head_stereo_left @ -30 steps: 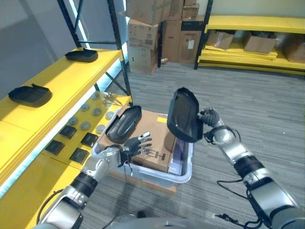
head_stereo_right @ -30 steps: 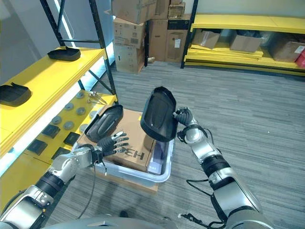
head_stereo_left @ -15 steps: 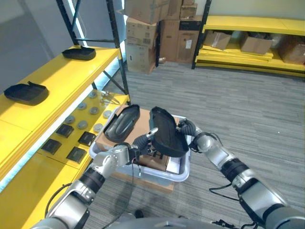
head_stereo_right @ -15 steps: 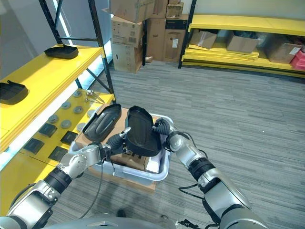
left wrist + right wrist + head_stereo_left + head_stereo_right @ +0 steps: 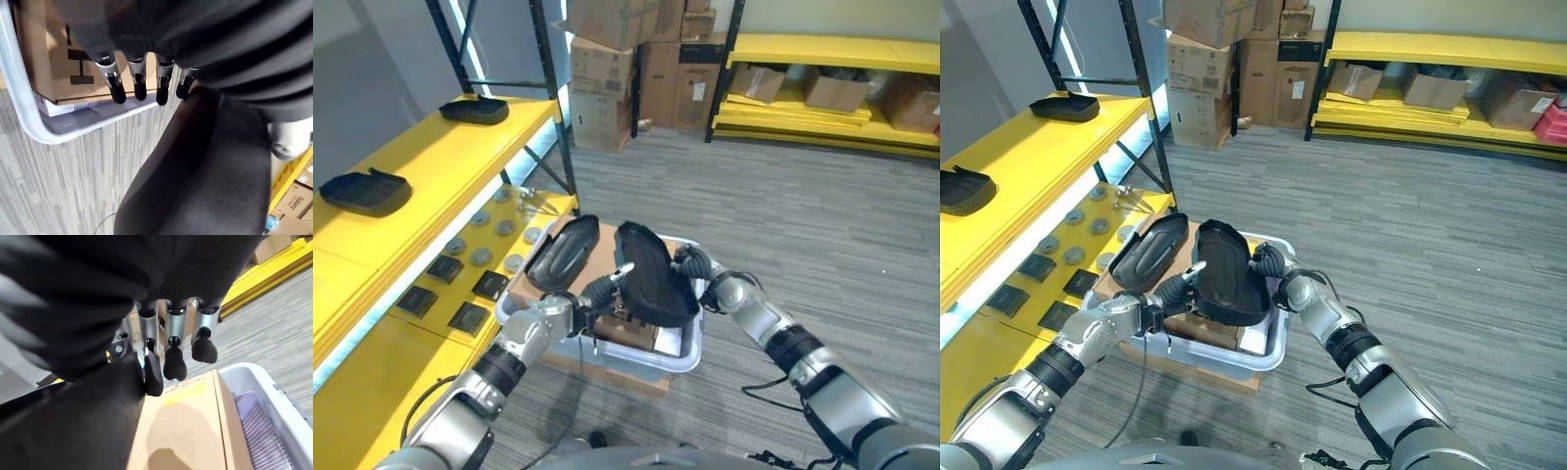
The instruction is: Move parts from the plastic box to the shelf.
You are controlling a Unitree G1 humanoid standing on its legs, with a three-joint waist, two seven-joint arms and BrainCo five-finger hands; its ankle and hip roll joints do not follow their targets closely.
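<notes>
A long black moulded part (image 5: pixel 651 279) hangs tilted over the clear plastic box (image 5: pixel 690 343). My right hand (image 5: pixel 697 266) is shut on its right edge, with fingers (image 5: pixel 174 357) curled over the rim. My left hand (image 5: pixel 592 294) is at the part's lower left edge, fingers (image 5: pixel 138 83) relaxed and the thumb up against it. A second black part (image 5: pixel 566 253) lies on a cardboard carton (image 5: pixel 195 431) inside the box. The yellow shelf (image 5: pixel 421 166) on the left carries two more black parts (image 5: pixel 364 191) (image 5: pixel 473 108).
The lower yellow shelf level (image 5: pixel 372 392) beside the box holds several small discs and black squares (image 5: pixel 470 274). A black upright post (image 5: pixel 558 108) stands at the shelf's corner. Stacked cardboard cartons (image 5: pixel 636 59) and another yellow rack (image 5: pixel 822 49) stand at the back. Grey carpet lies to the right.
My right hand has lowered the black part from upright above the box down and leftward. My left hand has come up to its edge. Little has moved in the last half second.
</notes>
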